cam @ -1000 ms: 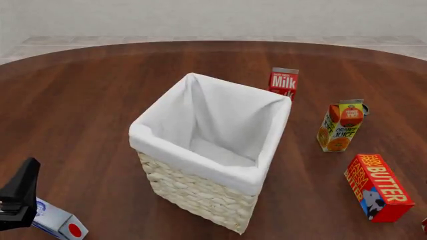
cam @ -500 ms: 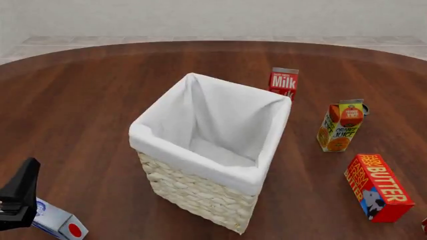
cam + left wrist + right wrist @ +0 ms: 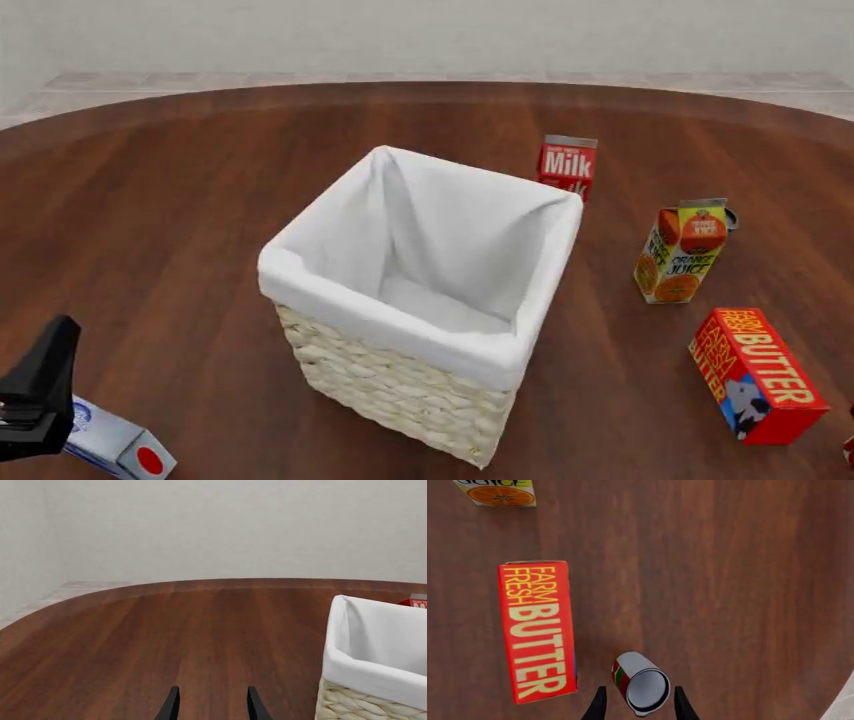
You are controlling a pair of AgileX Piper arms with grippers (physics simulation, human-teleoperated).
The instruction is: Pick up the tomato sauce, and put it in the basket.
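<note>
Standing upright on the wooden table [image 3: 727, 580], the tomato sauce [image 3: 639, 682] is resting between the two dark fingertips of the right gripper [image 3: 637, 707], as the right wrist view is showing it. Its long axis is running roughly along the fingers' own direction, slightly skewed: one light grey round end is facing the camera, and the red label with green and white marks is turning away toward the far end. The fingers are standing spread, one on each side of the can, with a sliver of table showing on each side, so they are not pinching it. The butter box [image 3: 538, 630] is lying flat just beside the can, its lettering running lengthwise, and the bottom of the orange juice carton [image 3: 496, 492] is showing farther along the table.

In the front view the can is only peeking in as a red speck at the lower right corner, near the butter box and well apart from the basket [image 3: 400, 385], which is sitting mid-table with its white liner folded over the rim. The milk carton [image 3: 567, 167] is standing behind the basket.

The left gripper [image 3: 210, 707] is hovering over bare table with fingers apart and nothing between them, the basket's corner showing to one side.
</note>
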